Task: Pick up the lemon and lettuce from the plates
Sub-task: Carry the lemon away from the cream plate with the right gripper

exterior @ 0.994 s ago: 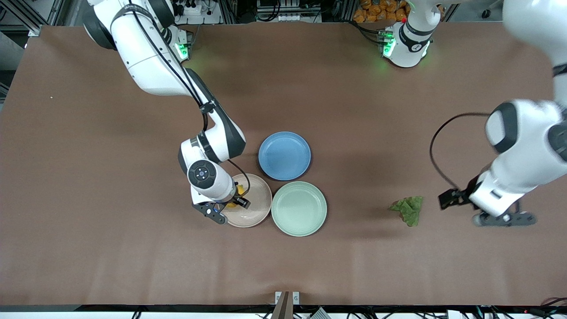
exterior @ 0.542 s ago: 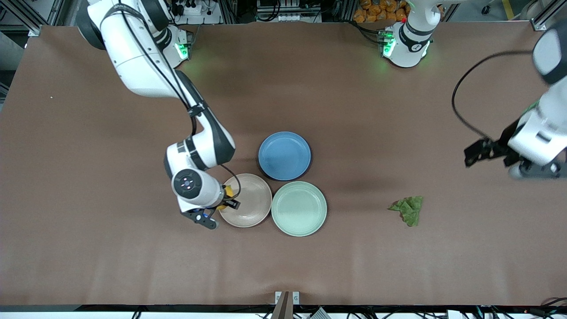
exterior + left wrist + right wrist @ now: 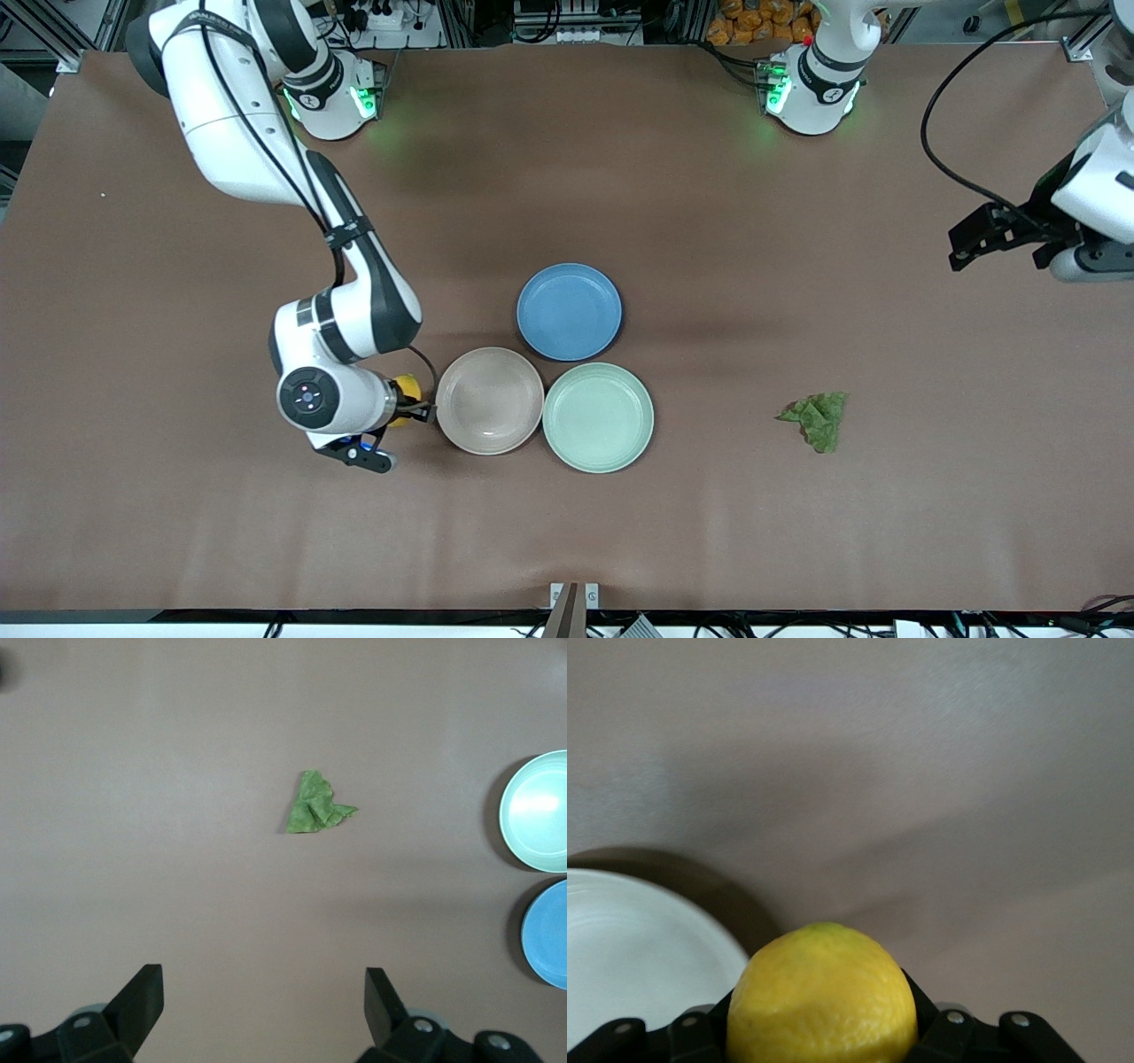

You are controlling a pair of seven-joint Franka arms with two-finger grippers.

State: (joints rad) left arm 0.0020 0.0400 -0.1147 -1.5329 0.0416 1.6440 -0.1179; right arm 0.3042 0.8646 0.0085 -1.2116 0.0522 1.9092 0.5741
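R gripper (image 3: 403,409) is pinching the lemon (image 3: 407,387) up in the air, over bare table just beside the beige-pink plate (image 3: 489,400) toward the right arm's end; L gripper (image 3: 257,1010) hangs spread wide w/ nothing in it, over the table toward the left arm's end, well apart from that plate. Risk as I see it: the lemon's round and slick-looking, held at the fingertips, so a quick swing could roll it out onto the table or back against that plate's rim. Containers: beige-pink plate, mint plate (image 3: 598,416) touching it and blue plate (image 3: 569,311) all empty; lettuce (image 3: 817,419) lies on bare table, past the mint plate from the beige-pink one, toward the left arm's end.
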